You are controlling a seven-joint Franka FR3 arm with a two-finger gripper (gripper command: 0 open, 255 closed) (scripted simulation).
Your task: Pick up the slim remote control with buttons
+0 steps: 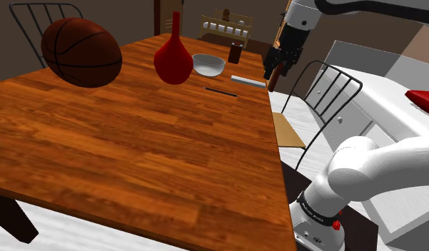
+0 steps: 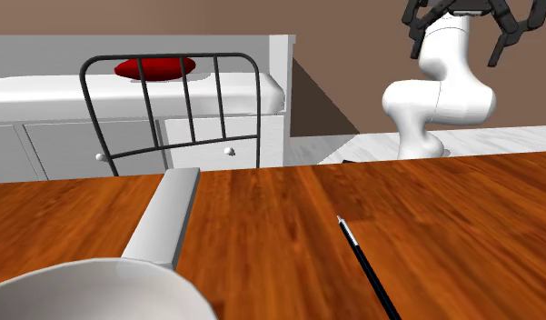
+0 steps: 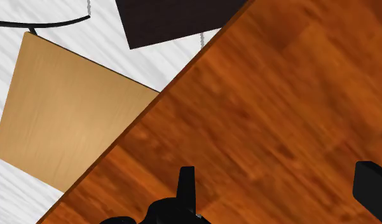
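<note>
The pincer (image 1: 271,73) is seen released: in the wrist view its two fingers (image 3: 186,186) are held well apart and nothing is clasped. Only bare wood of the bench (image 3: 278,95) lies under them, close to the bench's edge, beyond which the tan seat (image 3: 62,121) of a chair is seen.

In the shoulder view the pincer is hung above that same edge. The remote (image 1: 248,81), drawn as a plain pale grey slab on which no buttons can be made out, is found just beside it, between eight and nine o'clock, flat on the bench.

The step in hand is judged to be the approach. To do it well, the pincer should be carried over the middle of the slab and turned so that the fingers are set across the narrow width, not along the length. It should then be lowered until the tips nearly meet the wood, because the slab is thin.

A thin black pen (image 1: 221,92) at eight o'clock from the remote, and a white bowl (image 1: 208,65) near its end at ten o'clock, should be left untouched.
</note>
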